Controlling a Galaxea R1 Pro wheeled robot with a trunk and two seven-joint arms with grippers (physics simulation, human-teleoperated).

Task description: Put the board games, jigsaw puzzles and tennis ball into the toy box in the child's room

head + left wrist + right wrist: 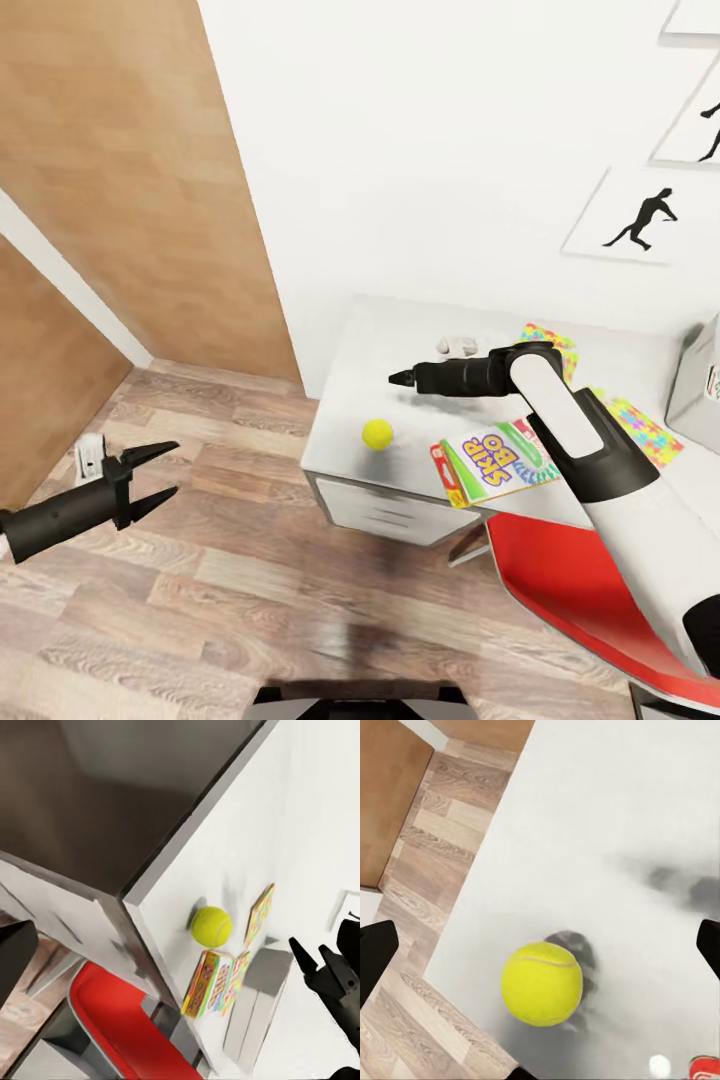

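Over the table (350, 400), I am hovering my right gripper (400, 379) at one o'clock above the tennis ball (377, 433), fingers spread wide for grasping (left gripper (160, 474) is idling open).

A child's bedroom in a home — white walls hung with black silhouette athlete posters (645, 222), wood plank floor (220, 560), a pale desk (400, 345) with drawers bearing a Skip-Bo game box (492, 462), bright jigsaw puzzles (640, 428) and a tennis ball (377, 433) — a red chair (560, 590) tucked beside it.
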